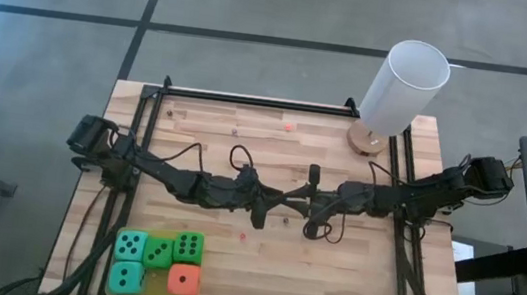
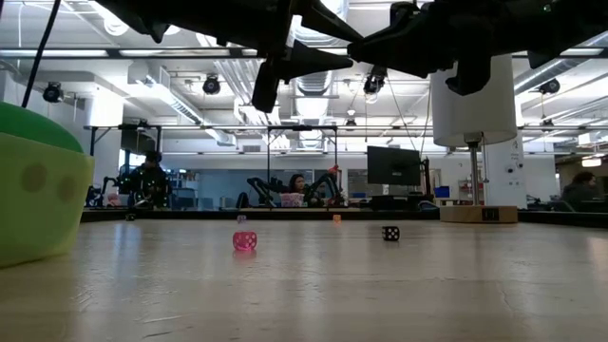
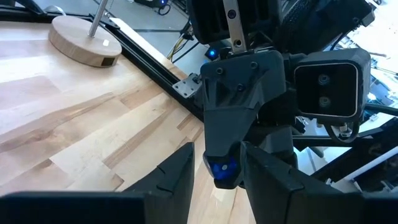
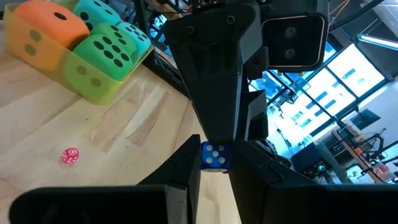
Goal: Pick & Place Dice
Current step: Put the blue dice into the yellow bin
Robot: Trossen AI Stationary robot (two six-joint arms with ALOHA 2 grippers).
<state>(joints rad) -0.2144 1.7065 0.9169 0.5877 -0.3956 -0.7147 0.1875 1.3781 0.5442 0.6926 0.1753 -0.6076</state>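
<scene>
High view: the two arms reach in from the sides of the desk (image 1: 245, 130) and meet in the middle. The left gripper (image 1: 275, 199) and the right gripper (image 1: 309, 202) point at each other, tip to tip, up in the air above the wood.

Right wrist view: a tiny blue die (image 4: 214, 157) with white dots sits between the right gripper's two fingers (image 4: 186, 155), and they press on it from both sides. The left gripper comes at it from the other side, with its tips right at the die. In the left wrist view the same blue bit shows between the left gripper's fingers (image 3: 177, 171), which are not closed on it. So only the right gripper seems to hold the blue die.

The five soft dice sit packed together in a yellow-green tray (image 4: 93, 81), well apart from the grippers, on the left gripper's side and near the front edge. There are two teal ones (image 1: 131, 245) (image 1: 126, 278), two green ones (image 1: 158, 251) (image 1: 189, 247) and an orange one (image 1: 184, 280).

A tiny pink die (image 2: 244, 240) lies on the wood below the grippers, and a tiny black die (image 2: 390, 233) lies near it. A white lamp (image 1: 404, 86) stands far behind the right gripper, at the back edge.
</scene>
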